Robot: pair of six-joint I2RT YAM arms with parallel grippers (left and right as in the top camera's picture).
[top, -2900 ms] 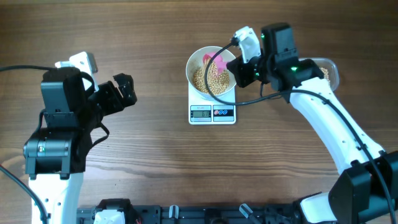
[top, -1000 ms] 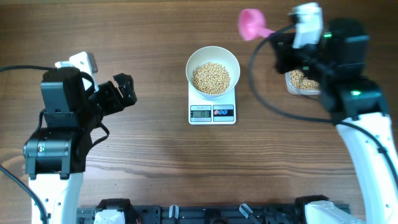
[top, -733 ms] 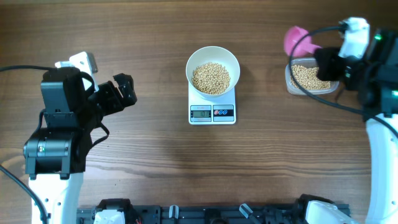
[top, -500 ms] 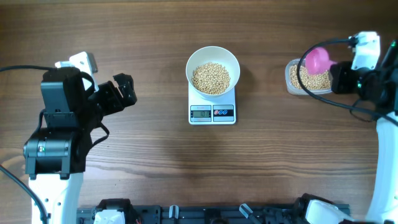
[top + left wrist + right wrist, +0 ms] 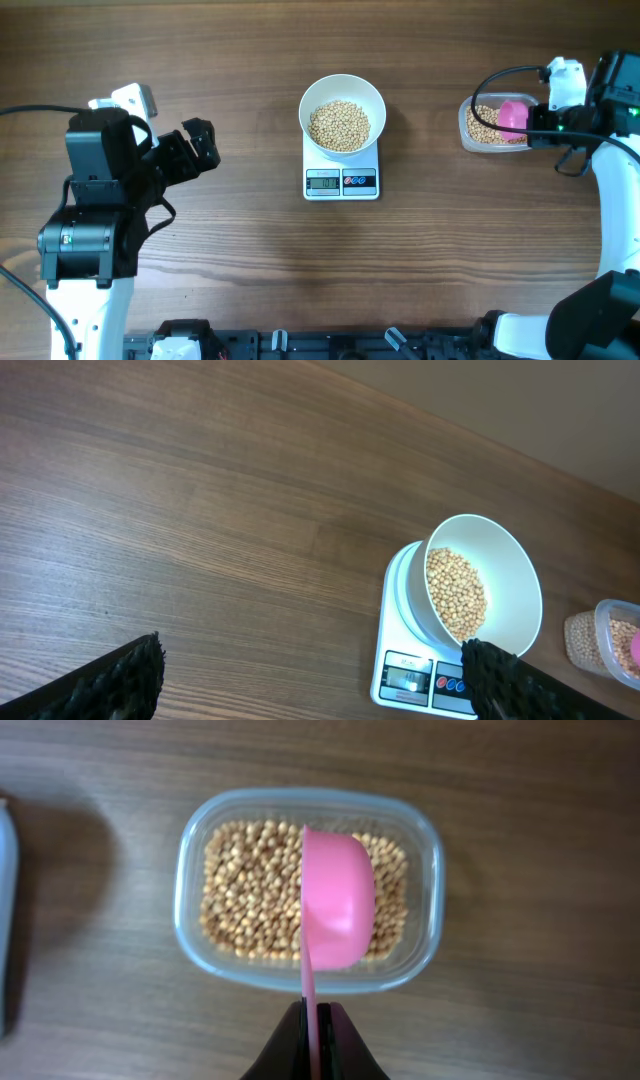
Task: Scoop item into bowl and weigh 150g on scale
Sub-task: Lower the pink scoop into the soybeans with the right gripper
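Beans (image 5: 250,900): small, round, dry, tan-yellow. One loose batch fills the clear tub (image 5: 430,890) at the right end of the bench (image 5: 250,250). A second heap sits in the white bowl (image 5: 343,82) on the scale (image 5: 342,183) at mid-bench.
Handling: each bean looks light, hard and slick, so they should pour freely, roll and bounce off a rim. Pinching them one by one won't do; they want carrying in bulk.
Where to take hold: not the beans themselves but the thin handle of the pink scoop (image 5: 338,905), gripped low and kept level once loaded, I'd say.
Right tool (image 5: 315,1020): fingers clamped tight on that handle, right at its near end.
Scoop against beans: the cup is over the right half of the tub and seems rolled onto its side, mouth to the left. Beans show on both flanks; I can't tell whether the cup touches them.
Left tool (image 5: 205,145): fingers spread wide and holding nothing, parked well apart at the left.
Scale display: too small to read.
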